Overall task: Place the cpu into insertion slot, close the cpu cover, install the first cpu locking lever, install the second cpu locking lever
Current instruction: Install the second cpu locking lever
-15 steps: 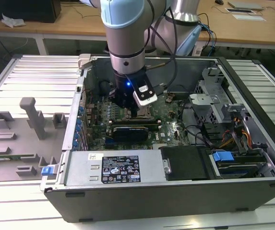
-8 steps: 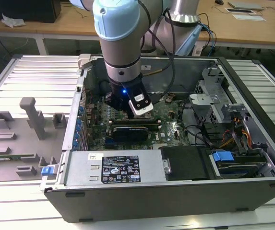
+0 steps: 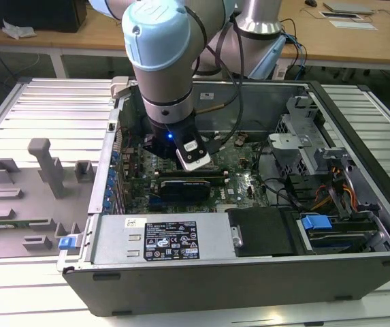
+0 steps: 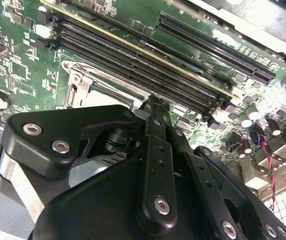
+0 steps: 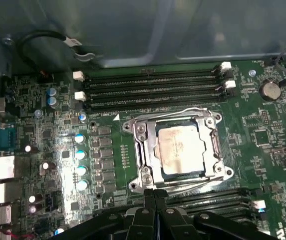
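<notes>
A printed label on the case

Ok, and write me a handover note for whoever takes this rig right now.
Gripper: shut, nothing seen between the fingertips, tips at the edge of the slot, low over the motherboard.
Cpu: seated in the slot.
Cover: down flat over the cpu, which shows through its opening.
Levers: one wire runs along the far side of the cover, one along the side by the gripper.
Done: cpu placed, cover closed.
Left: I cannot tell whether either lever is hooked, so check both.
</notes>
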You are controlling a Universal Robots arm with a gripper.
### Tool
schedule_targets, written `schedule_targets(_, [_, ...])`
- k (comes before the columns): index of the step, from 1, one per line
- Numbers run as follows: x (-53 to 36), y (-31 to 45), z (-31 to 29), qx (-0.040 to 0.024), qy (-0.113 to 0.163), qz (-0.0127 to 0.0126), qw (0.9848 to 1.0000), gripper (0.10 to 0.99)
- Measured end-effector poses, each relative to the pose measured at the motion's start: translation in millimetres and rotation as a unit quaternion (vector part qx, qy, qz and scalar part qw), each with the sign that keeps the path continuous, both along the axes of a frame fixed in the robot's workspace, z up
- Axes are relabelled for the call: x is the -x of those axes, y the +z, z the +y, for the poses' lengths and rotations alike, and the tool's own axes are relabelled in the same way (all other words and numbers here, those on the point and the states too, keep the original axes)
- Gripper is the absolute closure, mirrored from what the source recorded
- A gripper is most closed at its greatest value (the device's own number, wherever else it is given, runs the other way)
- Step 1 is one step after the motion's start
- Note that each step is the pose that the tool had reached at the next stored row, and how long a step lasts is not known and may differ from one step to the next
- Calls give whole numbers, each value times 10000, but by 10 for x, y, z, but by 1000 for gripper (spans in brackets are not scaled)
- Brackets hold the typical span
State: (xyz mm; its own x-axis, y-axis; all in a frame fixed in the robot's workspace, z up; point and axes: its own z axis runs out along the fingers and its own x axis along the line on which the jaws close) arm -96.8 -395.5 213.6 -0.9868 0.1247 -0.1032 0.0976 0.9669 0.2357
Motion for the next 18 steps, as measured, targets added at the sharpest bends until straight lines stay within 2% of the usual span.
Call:
schedule_targets(6, [6,-60,-15,-127,0,0,9999,980])
schedule_targets(11, [48,-132,-15,-185,0,0,9998,980])
schedule_targets(16, [61,-172,-15,-277,0,-2,9996,980])
schedule_targets(18, [62,-180,-15,-287,0,-1,9996,980])
